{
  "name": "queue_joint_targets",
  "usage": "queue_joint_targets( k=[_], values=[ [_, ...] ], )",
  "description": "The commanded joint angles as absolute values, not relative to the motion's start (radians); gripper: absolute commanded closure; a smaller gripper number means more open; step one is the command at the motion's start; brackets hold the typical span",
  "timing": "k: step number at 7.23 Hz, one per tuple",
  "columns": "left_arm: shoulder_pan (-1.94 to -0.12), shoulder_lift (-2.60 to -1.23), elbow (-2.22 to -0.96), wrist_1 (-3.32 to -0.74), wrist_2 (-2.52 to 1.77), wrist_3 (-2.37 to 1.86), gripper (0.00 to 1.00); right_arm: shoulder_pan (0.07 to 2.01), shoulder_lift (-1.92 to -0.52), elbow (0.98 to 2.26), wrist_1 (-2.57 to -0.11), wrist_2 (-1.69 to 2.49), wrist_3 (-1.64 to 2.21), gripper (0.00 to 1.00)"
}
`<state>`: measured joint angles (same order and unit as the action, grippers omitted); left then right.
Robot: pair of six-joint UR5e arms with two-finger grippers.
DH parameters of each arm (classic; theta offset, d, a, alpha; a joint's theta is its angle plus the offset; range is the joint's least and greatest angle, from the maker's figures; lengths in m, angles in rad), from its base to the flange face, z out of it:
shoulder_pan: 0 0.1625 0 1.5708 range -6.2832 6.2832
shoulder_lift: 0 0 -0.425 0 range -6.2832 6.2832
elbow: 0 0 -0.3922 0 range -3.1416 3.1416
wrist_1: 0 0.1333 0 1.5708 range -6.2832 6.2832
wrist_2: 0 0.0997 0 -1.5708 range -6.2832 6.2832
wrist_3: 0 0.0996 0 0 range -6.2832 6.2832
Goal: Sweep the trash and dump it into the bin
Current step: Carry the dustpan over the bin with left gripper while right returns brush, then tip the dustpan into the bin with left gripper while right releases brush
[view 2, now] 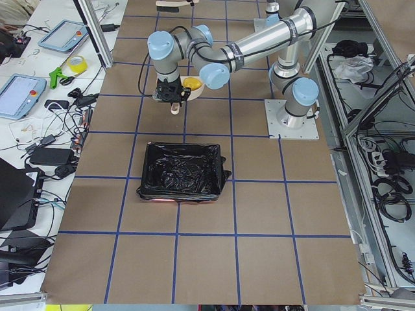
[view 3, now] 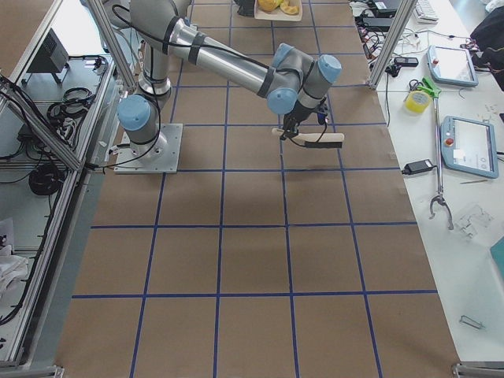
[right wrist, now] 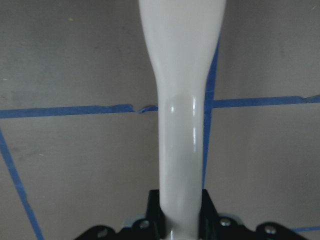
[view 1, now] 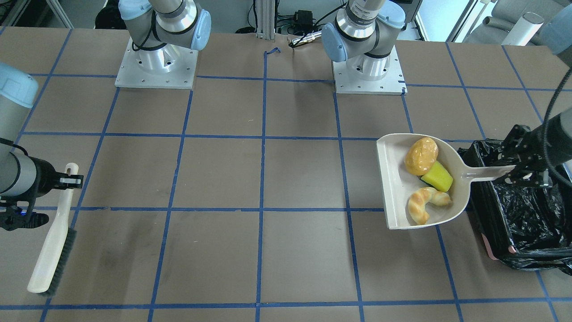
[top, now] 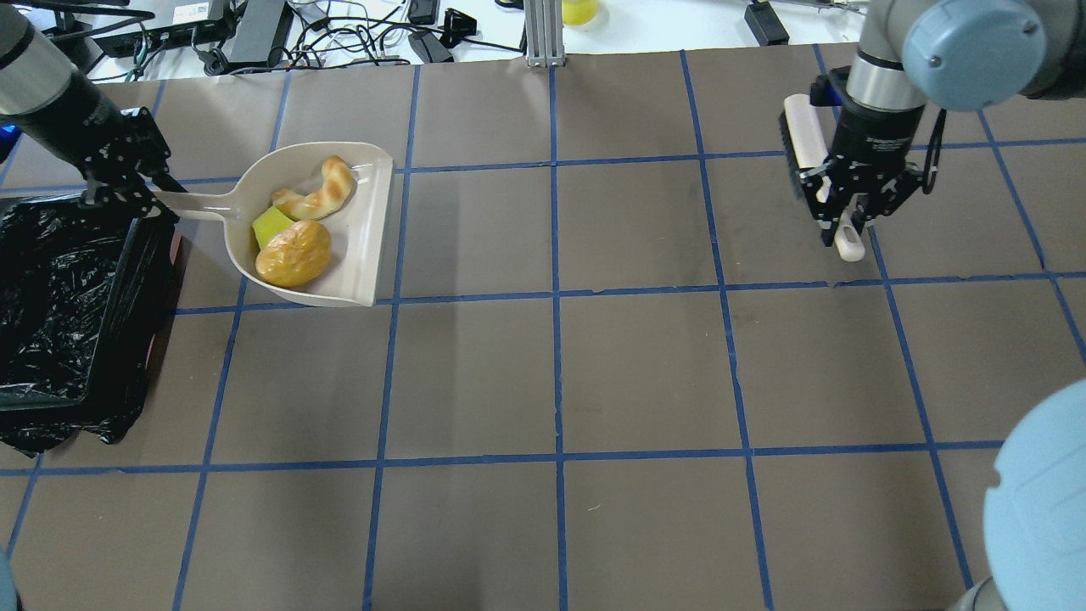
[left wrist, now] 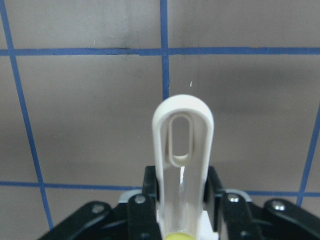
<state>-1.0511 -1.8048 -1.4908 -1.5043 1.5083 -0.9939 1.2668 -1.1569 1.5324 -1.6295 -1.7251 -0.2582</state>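
Note:
The beige dustpan (view 1: 393,179) (top: 365,221) is held roughly level above the table, right beside the bin. In it lie all three pieces of trash: a golden-brown bread roll (view 1: 421,155) (top: 293,253), a yellow-green wedge (view 1: 437,176) (top: 271,227) and a curved croissant piece (view 1: 424,201) (top: 318,197). My left gripper (view 1: 514,172) (top: 140,199) is shut on the dustpan handle (left wrist: 182,145), over the bin's edge. The bin (view 1: 523,214) (top: 51,297) (view 2: 180,170) is lined with a black bag. My right gripper (view 1: 71,180) (top: 844,229) is shut on the handle (right wrist: 182,100) of a brush (view 1: 51,250) (top: 797,136), far on the other side.
The brown table is marked with a blue tape grid (top: 551,297). Both arm bases (view 1: 156,67) (view 1: 368,67) stand at the robot's side of the table. Cables and boxes (top: 339,34) lie past the far edge.

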Motion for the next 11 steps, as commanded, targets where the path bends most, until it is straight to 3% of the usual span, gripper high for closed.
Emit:
queue_joint_targets(
  k=[1, 5, 8, 9, 10, 11],
  values=[
    [-0.935, -1.807, -1.454, -1.502, 1.531, -0.821, 1.0, 1.233, -1.105, 1.539, -1.695, -1.736, -0.311, 0.94],
    [-0.77, -1.867, -1.343, -1.461, 1.604, -0.522, 1.0, 1.233, -1.083, 1.592, -1.756, -1.736, -0.313, 0.93],
    [-0.747, -1.949, -1.237, -1.396, 1.64, -0.447, 1.0, 1.233, -1.089, 1.614, -1.781, -1.75, -0.316, 0.9],
    [-0.747, -1.968, -1.235, -1.326, 1.641, -0.408, 1.0, 1.233, -1.085, 1.614, -1.807, -1.75, -0.316, 0.67],
    [-0.746, -1.982, -1.235, -1.292, 1.641, -0.396, 1.0, 1.233, -1.08, 1.614, -1.866, -1.764, -0.316, 0.14],
    [-0.746, -1.993, -1.235, -1.269, 1.64, -0.388, 1.0, 1.233, -1.089, 1.611, -1.877, -1.766, -0.314, 0.0]
  ],
)
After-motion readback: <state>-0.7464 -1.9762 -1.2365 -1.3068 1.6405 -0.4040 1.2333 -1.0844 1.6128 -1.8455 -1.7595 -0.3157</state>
